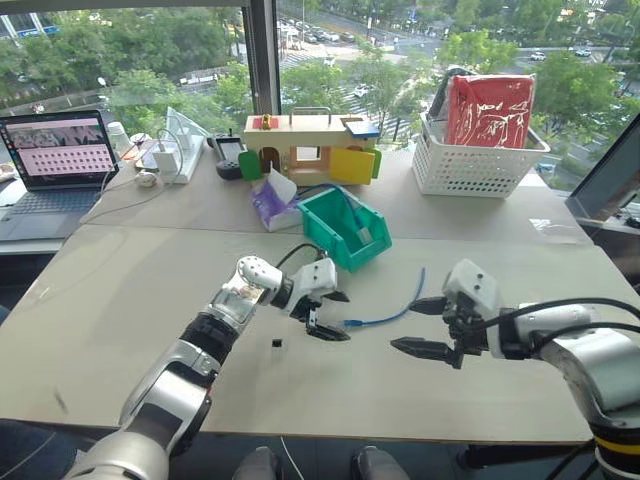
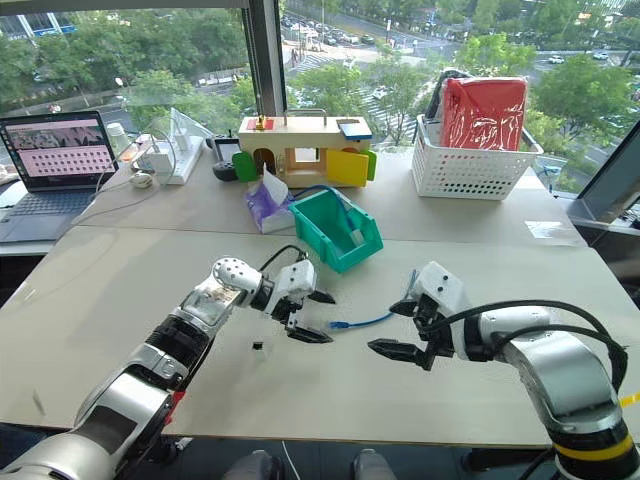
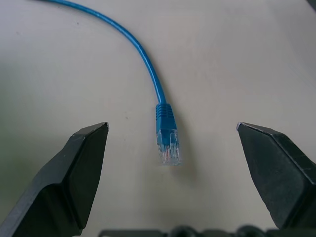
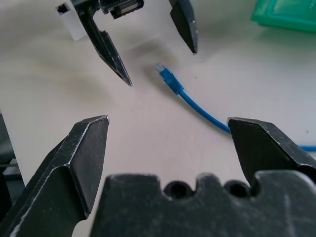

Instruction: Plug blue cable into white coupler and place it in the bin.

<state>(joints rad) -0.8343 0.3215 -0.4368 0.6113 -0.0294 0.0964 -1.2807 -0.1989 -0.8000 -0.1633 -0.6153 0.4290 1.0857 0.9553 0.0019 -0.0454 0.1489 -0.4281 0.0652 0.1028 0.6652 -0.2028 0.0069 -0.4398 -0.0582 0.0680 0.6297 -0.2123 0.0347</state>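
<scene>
We find the blue cable (image 1: 395, 313) lying loose on the pale table (image 1: 120, 300), running from its far end down and left to the clear plug (image 3: 168, 148) at its near-left tip. Nothing grips it.

The left gripper (image 1: 330, 314) hangs just over that plug, fingers spread wide, one on each side of the connector and not touching it. The left wrist view puts the plug squarely between the two black fingers (image 3: 74, 168). We judge this a lined-up approach: the plug end is the part that must enter the socket, so taking the cable close behind it gives the most control.

The right gripper (image 1: 422, 327) sits to the right of the cable, also wide open and empty, pointing left toward the other hand. We take it to be standing clear, giving the left hand room.

The white coupler (image 1: 277, 345) stands alone on the table, near and left of the left gripper, apart from the cable. Its dark socket shows in the right wrist view (image 4: 66, 15).

The bin (image 1: 345, 228) waits farther off, just beyond the left gripper, its cut-away front facing us. Something pale lies inside; we cannot tell what.

Nothing is mated or binned yet.
</scene>
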